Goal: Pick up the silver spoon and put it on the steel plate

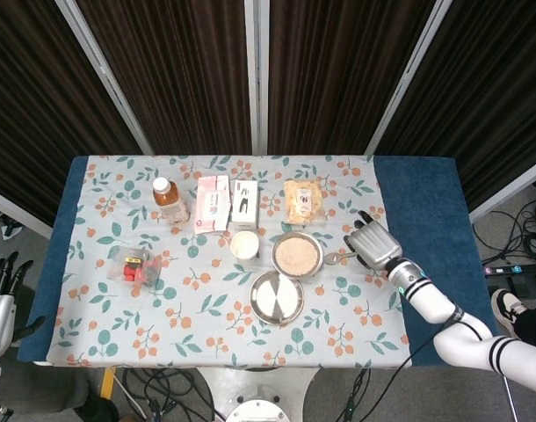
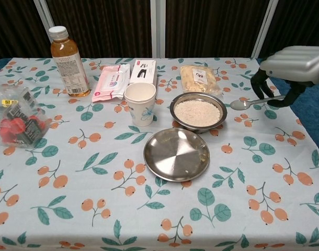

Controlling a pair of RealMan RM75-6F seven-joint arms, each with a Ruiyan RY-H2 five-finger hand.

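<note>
The right hand [image 2: 287,70] grips the silver spoon [image 2: 248,102] beside the rice-filled bowl [image 2: 197,112]; the steel plate [image 2: 176,154] lies bare.

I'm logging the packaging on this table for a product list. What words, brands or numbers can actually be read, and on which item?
None can be read for certain.
Bottle: label print too small.
Pink wipes pack: print blurred.
White box: red mark and dark picture, lettering illegible.
Snack bag: label blurred.
Clear box of red items: dark sticker, text unreadable.
Paper cup, steel plate, bowl: no lettering visible.
</note>
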